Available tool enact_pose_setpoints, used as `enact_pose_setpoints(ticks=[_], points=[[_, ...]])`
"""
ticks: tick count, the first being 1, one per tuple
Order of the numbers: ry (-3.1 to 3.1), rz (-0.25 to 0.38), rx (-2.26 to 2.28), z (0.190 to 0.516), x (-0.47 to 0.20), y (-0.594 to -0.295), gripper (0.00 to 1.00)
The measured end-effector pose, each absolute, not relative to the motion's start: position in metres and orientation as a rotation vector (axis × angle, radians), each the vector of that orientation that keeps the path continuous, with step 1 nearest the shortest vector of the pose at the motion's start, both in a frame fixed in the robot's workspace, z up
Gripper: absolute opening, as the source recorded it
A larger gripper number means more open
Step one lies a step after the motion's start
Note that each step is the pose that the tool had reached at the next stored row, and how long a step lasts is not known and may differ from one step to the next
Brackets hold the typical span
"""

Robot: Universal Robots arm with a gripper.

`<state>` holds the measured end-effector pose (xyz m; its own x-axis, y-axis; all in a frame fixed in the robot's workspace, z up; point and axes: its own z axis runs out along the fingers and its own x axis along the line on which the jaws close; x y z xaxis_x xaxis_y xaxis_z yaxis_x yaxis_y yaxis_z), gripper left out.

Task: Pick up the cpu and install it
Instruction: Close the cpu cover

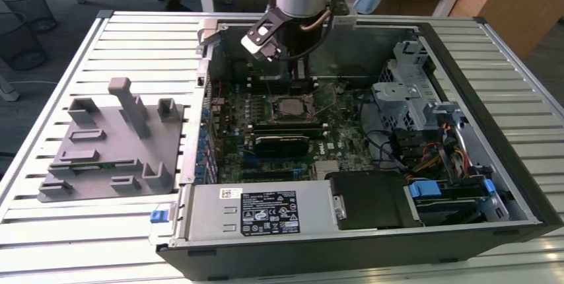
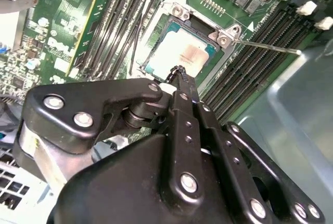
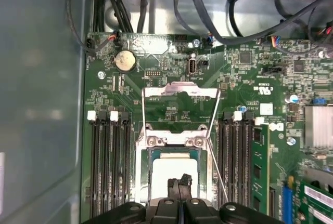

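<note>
**The cpu lies in its socket, the closed claw right above it**

In both wrist views the cpu (image 3: pixel 173 169) lies flat inside the open socket on the motherboard (image 3: pixel 156 57), with its silvery top plate facing up. The gripper (image 3: pixel 179 182) stands directly over the chip. Its two fingers are pressed together and nothing is between them. I cannot tell whether the tips touch the metal top or hang just above it.

The load plate (image 3: pixel 179 91) is folded back, away from the chip, and the thin wire lever (image 2: pixel 265 46) stands out to the side, not latched.

In the exterior view the arm reaches down into the open computer case (image 1: pixel 352 244), and the grey fixture (image 1: pixel 115 145) lies outside it on the exterior view's left.

I judge that the placing step is at its end and the locking is not yet done. That step calls for a soft, straight movement, so that the chip is not shifted in its seat
</note>
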<state>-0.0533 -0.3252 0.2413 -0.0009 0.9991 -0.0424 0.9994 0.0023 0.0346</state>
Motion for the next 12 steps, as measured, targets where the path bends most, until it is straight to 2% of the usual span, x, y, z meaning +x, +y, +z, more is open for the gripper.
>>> enact_pose_setpoints(ticks=[8,12], points=[[2.185,-0.009,2.181,0.273,-0.053,-0.325,0.11],[2.185,-0.008,2.181,0.275,-0.053,-0.325,0.11]])
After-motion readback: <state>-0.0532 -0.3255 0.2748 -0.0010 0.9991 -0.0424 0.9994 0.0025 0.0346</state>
